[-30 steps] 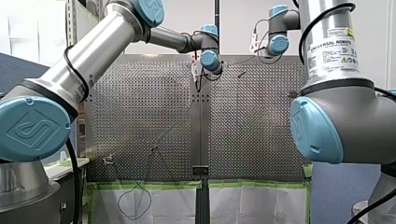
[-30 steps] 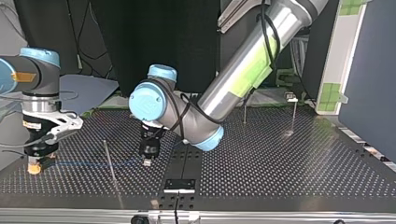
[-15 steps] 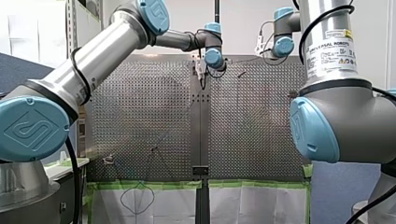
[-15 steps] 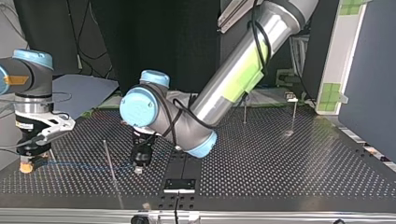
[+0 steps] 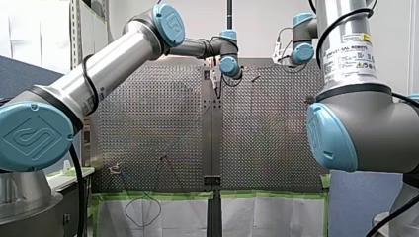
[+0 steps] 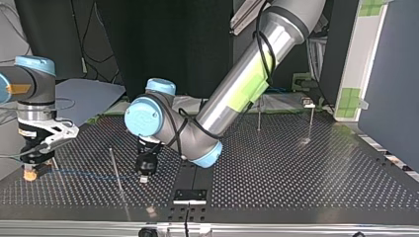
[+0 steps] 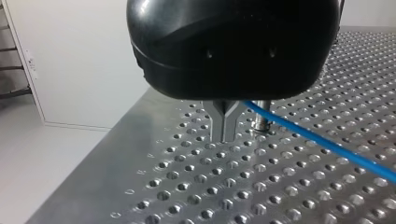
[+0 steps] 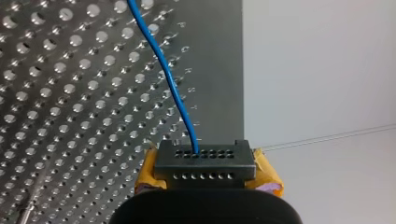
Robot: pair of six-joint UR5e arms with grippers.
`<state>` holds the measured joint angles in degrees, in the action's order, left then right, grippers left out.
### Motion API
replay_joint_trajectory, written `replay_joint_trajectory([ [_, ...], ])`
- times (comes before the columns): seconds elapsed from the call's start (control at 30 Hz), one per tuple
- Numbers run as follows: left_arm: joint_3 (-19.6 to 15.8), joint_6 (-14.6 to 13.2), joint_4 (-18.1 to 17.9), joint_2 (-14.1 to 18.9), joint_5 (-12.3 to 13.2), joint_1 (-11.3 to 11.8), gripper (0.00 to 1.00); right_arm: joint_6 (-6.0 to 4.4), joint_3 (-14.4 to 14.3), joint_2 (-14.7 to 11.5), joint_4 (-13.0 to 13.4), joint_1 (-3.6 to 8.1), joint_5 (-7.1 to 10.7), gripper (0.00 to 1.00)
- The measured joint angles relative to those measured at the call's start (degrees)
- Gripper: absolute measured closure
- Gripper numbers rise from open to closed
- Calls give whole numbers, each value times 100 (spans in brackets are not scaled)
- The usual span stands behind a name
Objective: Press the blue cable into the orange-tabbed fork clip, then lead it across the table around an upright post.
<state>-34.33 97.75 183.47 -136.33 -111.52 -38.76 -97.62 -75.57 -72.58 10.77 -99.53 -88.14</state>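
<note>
The blue cable [image 6: 89,173] runs low over the perforated table [image 6: 296,173] between my two grippers. In the right wrist view my right gripper [image 8: 208,165] is shut, its yellow pads [image 8: 268,179] clamping a black connector block [image 8: 205,161] at the cable's [image 8: 163,74] end. My right gripper [image 6: 30,172] stands at the top view's left edge. My left gripper [image 6: 143,177] hangs near the middle, just right of a thin upright post [image 6: 118,180]. Its metal fingers [image 7: 224,122] are shut, and the cable [image 7: 322,144] leaves them sideways. I cannot make out an orange-tabbed clip.
A metal peg [image 7: 262,119] stands just behind my left fingers. Two more thin posts [image 6: 258,114] [image 6: 311,121] rise at the top view's far right. A black bracket [image 6: 189,195] sits at the near edge. My left arm's wrist [image 6: 148,116] hangs over the table's middle.
My left gripper has carried the cable toward the top view's left and nearer edge, closing on the thin post. My right gripper has shifted slightly left.
</note>
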Motion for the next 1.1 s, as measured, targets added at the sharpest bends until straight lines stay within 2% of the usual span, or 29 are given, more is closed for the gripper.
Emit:
replay_joint_trajectory([
  [0.3,-333,7,-160,-6,38,61,98,-4,-4,125,42,69,38,100],
  [0.57,-402,7,-237,-34,47,52,98,-11,-33,319,43,91,46,100],
  [0.77,-404,7,-286,-35,-29,53,98,-44,-196,444,71,78,44,100],
  [0.93,-408,5,-355,-36,-225,56,98,-96,-430,485,241,53,43,100],
  [0.97,-407,1,-366,-36,-259,57,92,-111,-474,487,282,51,43,100],
  [1.0,-408,-5,-380,-37,-288,58,92,-131,-535,489,339,47,44,100],
  [1.03,-410,-9,-388,-37,-302,58,82,-144,-582,491,385,45,46,100],
  [1.07,-414,-12,-394,-36,-312,58,55,-157,-629,493,432,44,48,100],
  [1.1,-428,-17,-403,-34,-325,59,55,-168,-691,496,494,44,49,100],
])
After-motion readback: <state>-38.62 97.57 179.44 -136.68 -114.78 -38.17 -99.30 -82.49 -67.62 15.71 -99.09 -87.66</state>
